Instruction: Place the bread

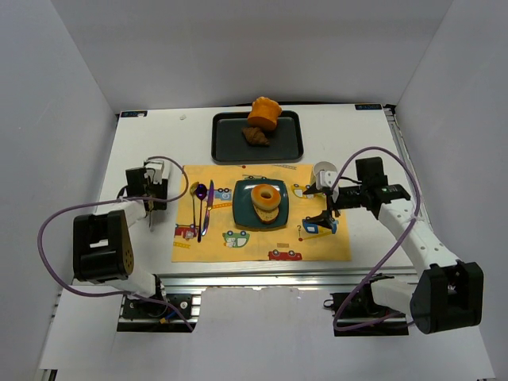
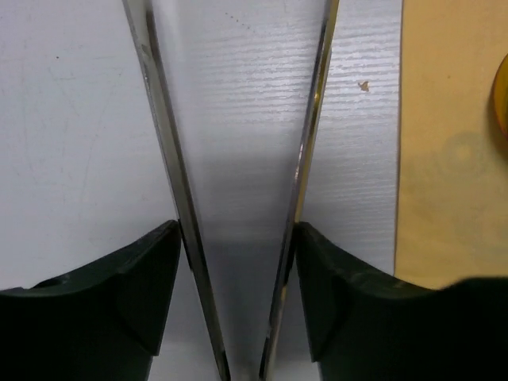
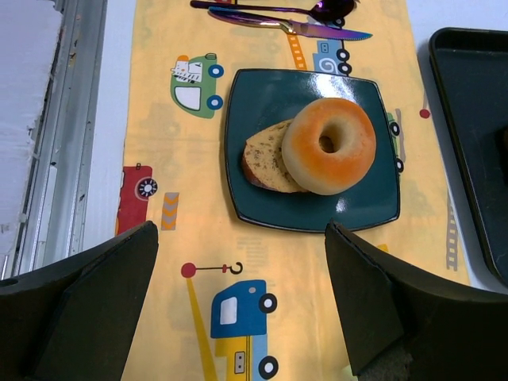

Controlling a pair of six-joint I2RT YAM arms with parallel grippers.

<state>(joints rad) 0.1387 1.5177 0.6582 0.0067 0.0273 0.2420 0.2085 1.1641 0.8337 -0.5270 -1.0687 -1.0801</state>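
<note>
The bread (image 3: 267, 159) is a tan slice with a brown crust lying on the teal plate (image 3: 262, 95). An orange donut (image 3: 329, 145) rests on top and covers its back part. From above, the bread (image 1: 268, 215) peeks out under the donut (image 1: 265, 196) on the plate (image 1: 242, 208). My right gripper (image 1: 321, 209) is open and empty, just right of the plate over the placemat; the wrist view shows its gripper (image 3: 242, 317) spread wide. My left gripper (image 1: 151, 194) is far left of the plate, opening around metal tongs (image 2: 168, 159) over the white table.
A yellow placemat (image 1: 214, 246) with vehicle prints lies under the plate. A purple spoon (image 1: 200, 208) and knife (image 1: 209, 202) lie left of the plate. A black tray (image 1: 230, 143) at the back holds an orange bun (image 1: 263, 113) and a dark-brown lump (image 1: 255, 136). A small white round object (image 1: 324, 170) sits by the right arm.
</note>
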